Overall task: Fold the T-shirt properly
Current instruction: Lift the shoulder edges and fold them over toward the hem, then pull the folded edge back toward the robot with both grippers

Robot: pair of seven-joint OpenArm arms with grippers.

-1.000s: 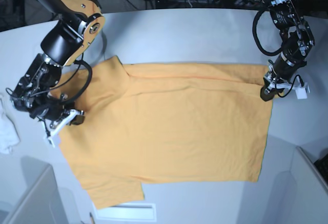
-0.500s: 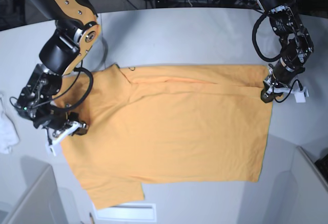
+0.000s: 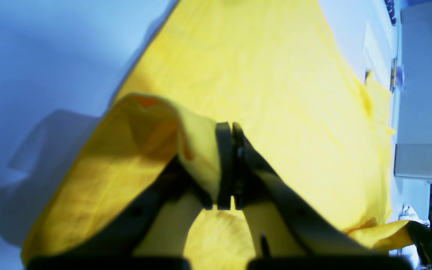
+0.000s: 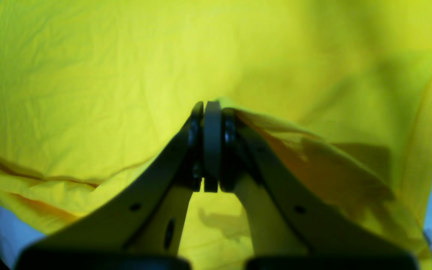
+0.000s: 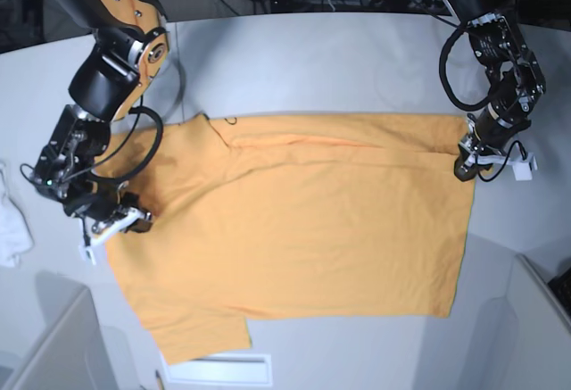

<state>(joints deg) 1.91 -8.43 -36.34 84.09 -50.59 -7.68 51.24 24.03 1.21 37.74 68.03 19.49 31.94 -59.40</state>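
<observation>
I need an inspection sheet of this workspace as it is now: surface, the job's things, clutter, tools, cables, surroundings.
Surface: pale grey flat table, bare where the garment does not cover it.
Job's things: large light-orange cotton T-shirt spread out, partly folded along the far edge; a sleeve lies at the near left.
Clutter: small white cloth at the table's left edge; a white rectangular label by the near edge.
Tools: left tool shut on the T-shirt's edge; right tool shut on the T-shirt's edge, fabric lifted beside it.
Cables: black cable loops on both arms; more cables behind the table.
Surroundings: grey panels at the near corners; dark equipment beyond the far edge.
</observation>
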